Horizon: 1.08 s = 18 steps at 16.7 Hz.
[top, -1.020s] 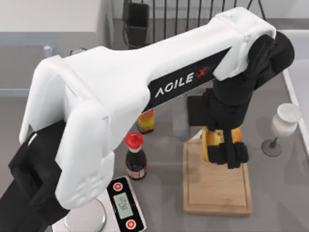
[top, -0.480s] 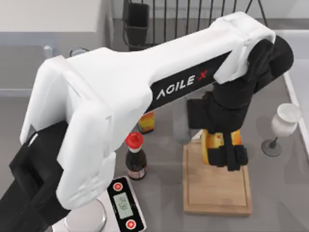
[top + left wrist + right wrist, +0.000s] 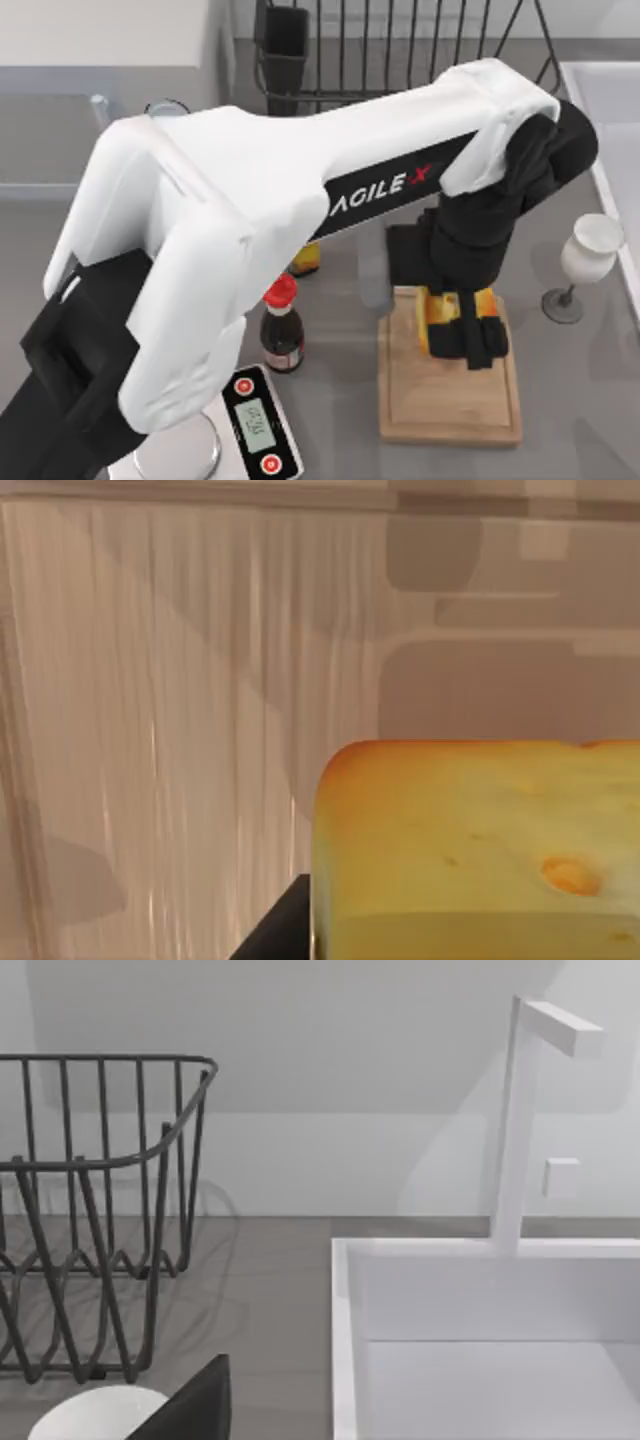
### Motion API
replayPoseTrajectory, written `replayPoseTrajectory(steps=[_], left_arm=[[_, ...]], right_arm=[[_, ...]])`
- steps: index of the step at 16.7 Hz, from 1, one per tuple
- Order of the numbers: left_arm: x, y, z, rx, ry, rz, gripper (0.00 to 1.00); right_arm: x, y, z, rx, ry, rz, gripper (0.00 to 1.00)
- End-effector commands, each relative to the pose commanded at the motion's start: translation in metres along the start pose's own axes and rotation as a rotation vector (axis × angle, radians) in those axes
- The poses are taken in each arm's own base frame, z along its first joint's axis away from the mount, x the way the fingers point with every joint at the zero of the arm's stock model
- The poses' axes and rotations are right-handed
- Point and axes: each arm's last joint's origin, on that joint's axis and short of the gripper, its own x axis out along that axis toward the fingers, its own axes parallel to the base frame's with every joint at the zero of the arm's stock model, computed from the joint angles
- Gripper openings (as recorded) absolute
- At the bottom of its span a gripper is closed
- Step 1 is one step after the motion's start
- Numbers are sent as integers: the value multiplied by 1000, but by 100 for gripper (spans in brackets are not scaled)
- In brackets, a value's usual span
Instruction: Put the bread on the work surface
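I see pale matt wood grain on the work surface (image 3: 450, 400); on it, the bread (image 3: 452, 305) looks smooth, waxy yellow. Left of the board, the scale (image 3: 262, 425) shows brushed metal.

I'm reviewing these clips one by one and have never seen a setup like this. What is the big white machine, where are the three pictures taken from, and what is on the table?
The white machine is the left arm of a pair of AgileX arms, in a rendered simulation. The top view looks down from above the table. There the left end effector, black, is shut on the bread, a golden-yellow block, over the far end of the cutting board. I cannot tell whether the bread touches the board. The left wrist view comes from a camera on that arm and shows the bread up close. The right wrist view comes from the other arm's camera and shows a wire rack and a white sink. Also on the table: a sauce bottle, a kitchen scale and a wine glass.
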Motion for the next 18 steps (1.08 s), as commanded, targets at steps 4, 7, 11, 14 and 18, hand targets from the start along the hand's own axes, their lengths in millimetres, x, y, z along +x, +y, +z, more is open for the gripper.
replayPoseTrajectory(steps=[4, 7, 11, 14, 18], left_arm=[[14, 1, 0, 0, -6, 2, 0], [14, 1, 0, 0, -6, 2, 0], [14, 1, 0, 0, -6, 2, 30], [14, 1, 0, 0, -6, 2, 53], [14, 1, 0, 0, -6, 2, 83]], right_arm=[[0, 0, 0, 0, 0, 0, 100], [0, 0, 0, 0, 0, 0, 100], [0, 0, 0, 0, 0, 0, 100], [0, 0, 0, 0, 0, 0, 100], [0, 0, 0, 0, 0, 0, 100]])
